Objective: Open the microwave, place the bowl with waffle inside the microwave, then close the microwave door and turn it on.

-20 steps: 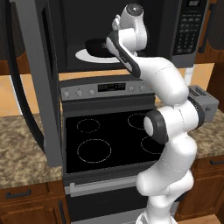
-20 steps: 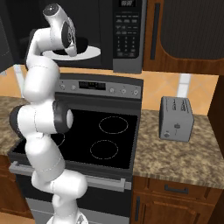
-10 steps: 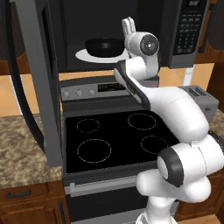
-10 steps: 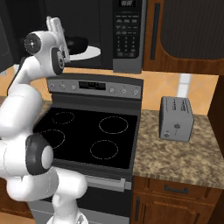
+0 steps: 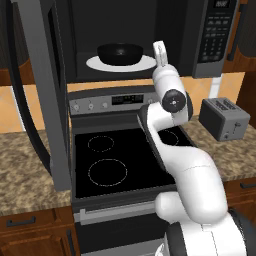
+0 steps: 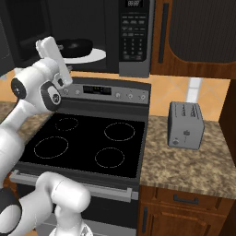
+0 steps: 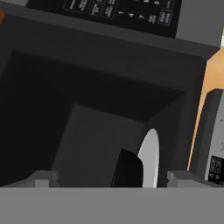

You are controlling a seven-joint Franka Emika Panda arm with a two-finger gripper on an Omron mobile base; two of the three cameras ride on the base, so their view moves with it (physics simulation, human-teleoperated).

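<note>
- The bowl [image 5: 120, 53] already sits on the white turntable plate [image 5: 100, 65] inside the microwave [image 5: 150, 30]; the waffle cannot be made out, because the inside of the bowl looks only dark from here;
- The pincer [image 5: 159, 51] is empty and its jaws stand wide apart; it is just in front of the cavity, to the right of the bowl and not touching it;
- The microwave door [image 5: 42, 90] hangs fully swung out to the left, above the edge of the stove [image 5: 120, 155]; so the step in hand is, in my judgement, to leave the cavity and go to close this door;
- To do it well, the arm should first pull straight back until hand and wrist are free of the opening; otherwise the door could strike the arm, or the hand could catch the plate;
- Then the pincer should go around the outer face of the door and push near its free edge, in one slow arc, until the door lies flat against the frame; a push near the hinge would probably need more force;
- The keypad strip [image 5: 216, 37] on the right comes only after that;
- Compared with one second ago: then the hand was deep at the plate and covered the bowl; half a second ago it had drawn back beside the bowl; now it is lower and further out, and the jaws have opened; the bowl has stayed on the plate;
- The toaster [image 5: 224, 118] on the worktop [image 5: 30, 175] has not moved.
</note>
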